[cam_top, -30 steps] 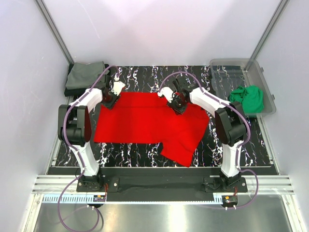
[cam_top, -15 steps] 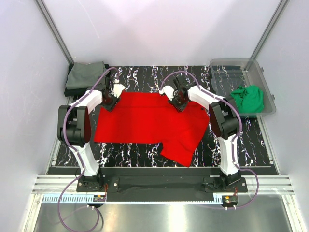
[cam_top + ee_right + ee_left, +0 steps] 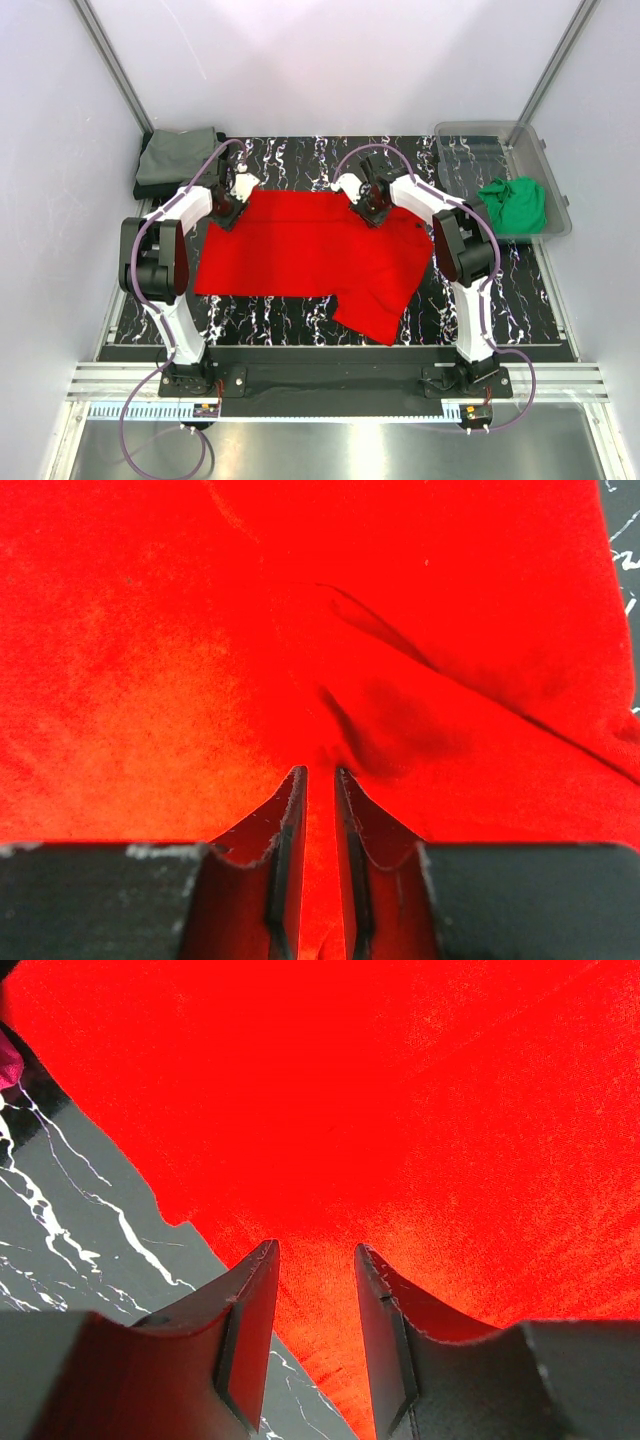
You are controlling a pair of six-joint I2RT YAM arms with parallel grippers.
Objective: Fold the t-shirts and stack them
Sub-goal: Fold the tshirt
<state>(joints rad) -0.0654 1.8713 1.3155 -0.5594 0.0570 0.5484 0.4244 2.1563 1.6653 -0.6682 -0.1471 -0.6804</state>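
Observation:
The red t-shirt [image 3: 310, 255] lies spread flat on the black marble table [image 3: 290, 152], with one flap hanging toward the front edge. My left gripper [image 3: 228, 208] is at its far left corner. In the left wrist view the left gripper [image 3: 315, 1252] is open, its jaws straddling the shirt's edge [image 3: 400, 1110]. My right gripper [image 3: 372, 208] is at the shirt's far edge, right of centre. In the right wrist view the right gripper [image 3: 320, 772] is slightly open over the red cloth [image 3: 150, 630], with creases running from its tips. The green t-shirt [image 3: 515, 205] lies crumpled in a bin.
A clear plastic bin [image 3: 470, 135] stands at the back right and holds the green shirt. A folded grey-olive t-shirt [image 3: 178, 155] lies on a dark one [image 3: 148, 188] at the back left corner. Bare marble table [image 3: 80, 1240] shows beside the shirt's left edge.
My right gripper has moved a little toward the back along the shirt's far edge. The left gripper has barely moved, and the shirt lies the same.

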